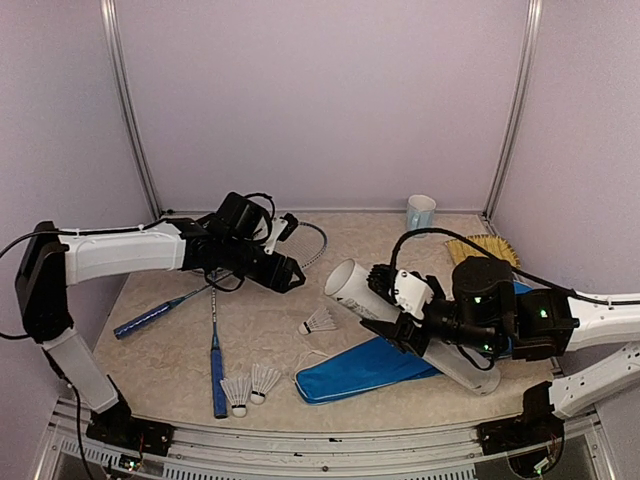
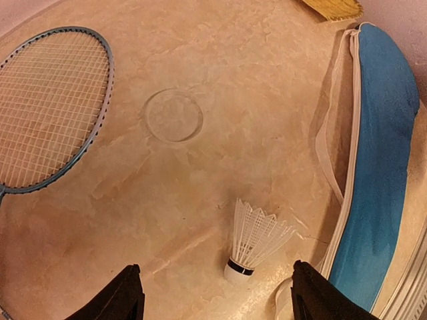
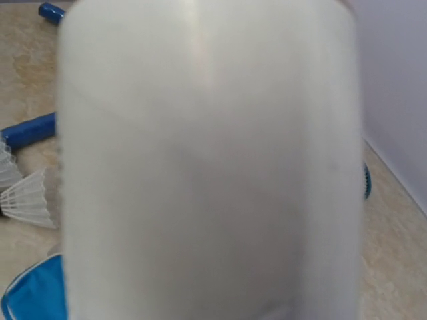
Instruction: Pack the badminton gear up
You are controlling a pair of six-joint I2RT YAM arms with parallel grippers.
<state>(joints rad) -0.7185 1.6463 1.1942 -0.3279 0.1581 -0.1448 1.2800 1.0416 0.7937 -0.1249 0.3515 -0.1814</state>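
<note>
My right gripper (image 1: 408, 312) is shut on the long white tube (image 1: 385, 312) and holds it tilted above the blue racket cover (image 1: 360, 368), open end up and to the left. The tube (image 3: 207, 160) fills the right wrist view and hides the fingers. My left gripper (image 1: 290, 274) is open and empty above the table. One white shuttlecock (image 2: 255, 241) lies between and just ahead of its fingertips (image 2: 127, 293), also seen from above (image 1: 318, 322). Two more shuttlecocks (image 1: 250, 386) lie near the front. Two rackets with blue handles (image 1: 217, 368) (image 1: 148, 318) lie at the left; one head (image 2: 47, 110) shows.
A pale blue mug (image 1: 421, 213) stands at the back. A straw-coloured brush (image 1: 485, 248) lies at the back right. A clear round disc (image 2: 173, 115) lies flat on the table beside the racket head. The blue cover's open edge (image 2: 347, 133) faces the shuttlecock.
</note>
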